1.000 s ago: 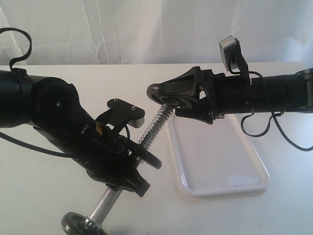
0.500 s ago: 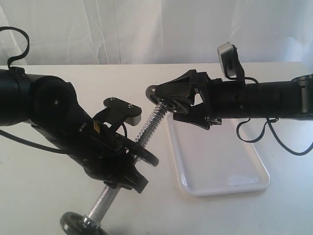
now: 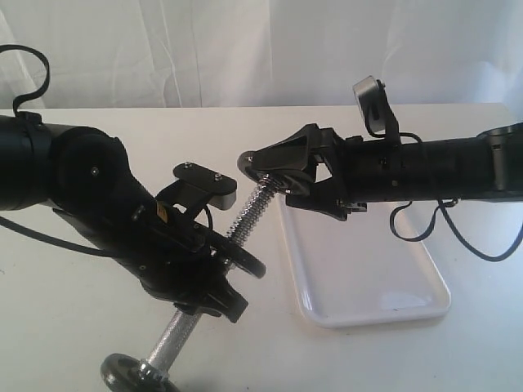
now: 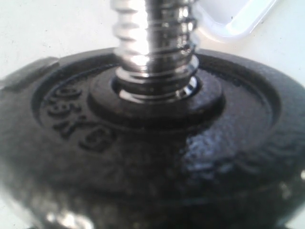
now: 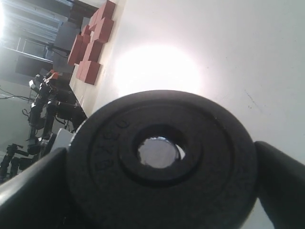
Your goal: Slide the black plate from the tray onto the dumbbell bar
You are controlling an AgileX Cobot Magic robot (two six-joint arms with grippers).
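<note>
Exterior view: the left gripper (image 3: 216, 287) is clamped on the dumbbell bar (image 3: 249, 211), which slants up from the near left toward the middle of the table (image 3: 482, 351). A second black disc (image 3: 246, 263) sits on the bar just above that gripper. At the bar's low end are an end disc (image 3: 121, 371) and a chrome nut (image 3: 152, 374), close to the table's front edge. The right gripper (image 3: 274, 162) reaches in from the right and is closed on the black plate (image 3: 265, 173), off the tray and held at the bar's upper tip, with its flat face across the threads. The tray (image 3: 368, 278) lies bare under the right arm, just right of the bar. Its long left rim runs close beside the threaded end. Open table lies behind the bar and along the right front corner.

Left wrist view: this shows the second disc close up. The threaded bar passes through its centre hole, and raised lettering is cast on its face. A rounded corner of the tray shows beyond it. Neither the held plate nor the gripper's own fingers can be made out here.

Right wrist view: only here is the plate's hole visible. The plate fills the space between the two dark fingers (image 5: 28, 188), which touch its rim on either side. The bright bar end shows inside the hole, slightly off centre. How far it has entered cannot be told.
</note>
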